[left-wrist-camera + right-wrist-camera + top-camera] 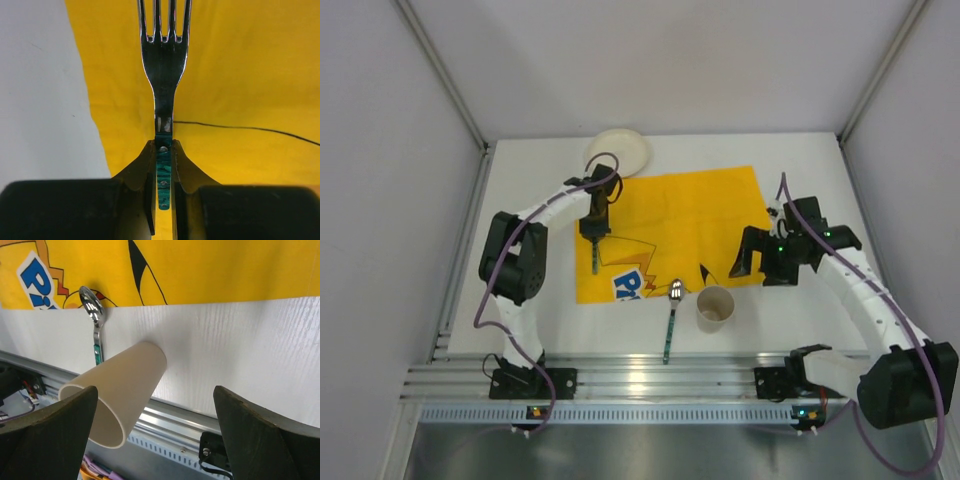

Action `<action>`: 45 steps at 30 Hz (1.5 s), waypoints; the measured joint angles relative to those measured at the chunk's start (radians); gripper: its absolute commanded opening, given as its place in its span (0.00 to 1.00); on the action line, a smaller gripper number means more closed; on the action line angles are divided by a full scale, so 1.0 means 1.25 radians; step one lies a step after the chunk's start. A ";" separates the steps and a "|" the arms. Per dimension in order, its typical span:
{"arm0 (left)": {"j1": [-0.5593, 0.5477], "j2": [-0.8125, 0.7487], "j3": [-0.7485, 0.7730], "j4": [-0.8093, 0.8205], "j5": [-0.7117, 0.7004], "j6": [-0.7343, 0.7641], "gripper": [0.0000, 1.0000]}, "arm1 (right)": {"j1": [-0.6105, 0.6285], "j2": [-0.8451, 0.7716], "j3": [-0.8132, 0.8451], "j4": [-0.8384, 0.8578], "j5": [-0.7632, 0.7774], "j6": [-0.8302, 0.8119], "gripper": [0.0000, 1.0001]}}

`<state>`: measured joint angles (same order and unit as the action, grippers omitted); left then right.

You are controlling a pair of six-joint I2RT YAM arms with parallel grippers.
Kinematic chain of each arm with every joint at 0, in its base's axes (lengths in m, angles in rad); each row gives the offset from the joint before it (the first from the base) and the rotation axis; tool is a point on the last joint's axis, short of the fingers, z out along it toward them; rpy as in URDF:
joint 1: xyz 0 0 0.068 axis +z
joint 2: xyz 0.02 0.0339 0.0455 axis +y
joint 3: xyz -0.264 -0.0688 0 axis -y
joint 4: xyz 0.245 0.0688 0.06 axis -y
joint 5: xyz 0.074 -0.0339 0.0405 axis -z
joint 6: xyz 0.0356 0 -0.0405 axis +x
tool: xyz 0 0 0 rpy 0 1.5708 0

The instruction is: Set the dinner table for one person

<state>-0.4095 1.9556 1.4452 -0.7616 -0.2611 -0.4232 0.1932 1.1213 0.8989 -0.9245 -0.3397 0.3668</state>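
Now my left claw grips the fork by its green handle, over the yellow placemat on the white bench; my right claw stands open. Placing the fork, I think: next, lower it flat, then release.

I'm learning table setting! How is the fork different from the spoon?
The fork has four prongs; the spoon has a round bowl. The fork is clamped in the left gripper; the spoon lies loose, held by nothing. Both are shiny metal with green handles.
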 measured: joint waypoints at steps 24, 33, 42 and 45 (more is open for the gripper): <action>0.067 -0.129 -0.105 0.077 0.086 -0.016 0.98 | 0.189 0.117 0.299 -0.146 0.103 0.029 1.00; 0.067 -0.231 -0.106 0.060 0.083 -0.013 0.98 | 0.221 0.031 0.193 -0.180 0.128 0.057 0.81; 0.067 -0.231 -0.085 0.027 0.086 0.000 0.98 | 0.287 0.035 0.102 -0.160 0.149 0.100 0.28; 0.067 -0.233 -0.084 0.023 0.086 0.006 0.98 | 0.304 0.056 0.089 -0.137 0.166 0.107 0.13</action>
<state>-0.3252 1.6646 1.3403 -0.7326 -0.1535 -0.4156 0.5732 1.1912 1.0096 -1.0958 -0.1318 0.5011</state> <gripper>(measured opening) 0.982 0.180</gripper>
